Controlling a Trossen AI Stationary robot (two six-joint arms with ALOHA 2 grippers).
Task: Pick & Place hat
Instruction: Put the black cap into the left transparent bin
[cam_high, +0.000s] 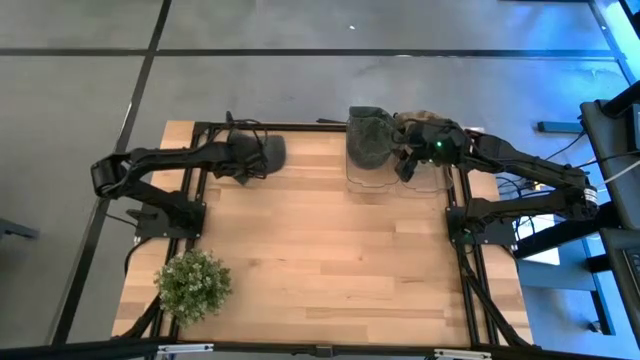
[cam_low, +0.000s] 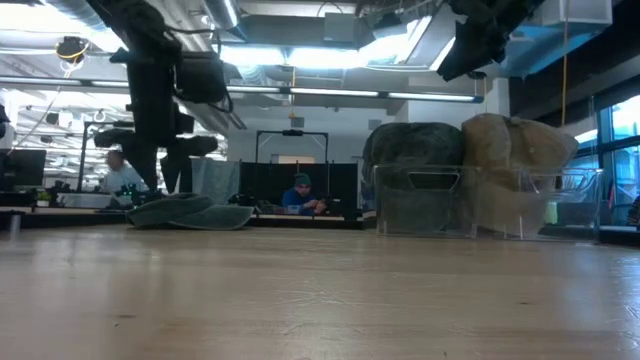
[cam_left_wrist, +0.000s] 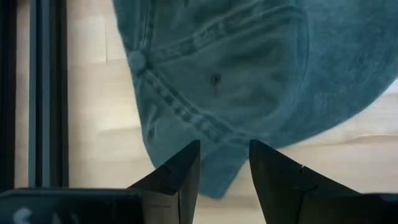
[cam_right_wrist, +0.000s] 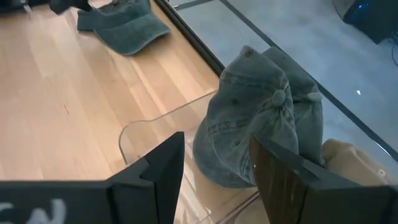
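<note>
A dark green cap (cam_high: 262, 153) lies flat on the table near its far left side; its crown (cam_left_wrist: 249, 74) fills the left wrist view, and the low view shows the cap (cam_low: 190, 212) too. My left gripper (cam_left_wrist: 224, 163) hangs open just above the cap's edge, one finger on either side of it. A second green cap (cam_right_wrist: 249, 118) stands in a clear bin (cam_high: 368, 172) at the far edge, beside a tan cap (cam_low: 515, 150). My right gripper (cam_right_wrist: 217, 168) hovers open above that bin.
The two clear bins (cam_low: 470, 205) stand side by side at the table's far edge. A potted plant (cam_high: 192, 285) sits at the near left corner. Black frame rails (cam_high: 200, 170) run along both sides. People sit in the room beyond the table.
</note>
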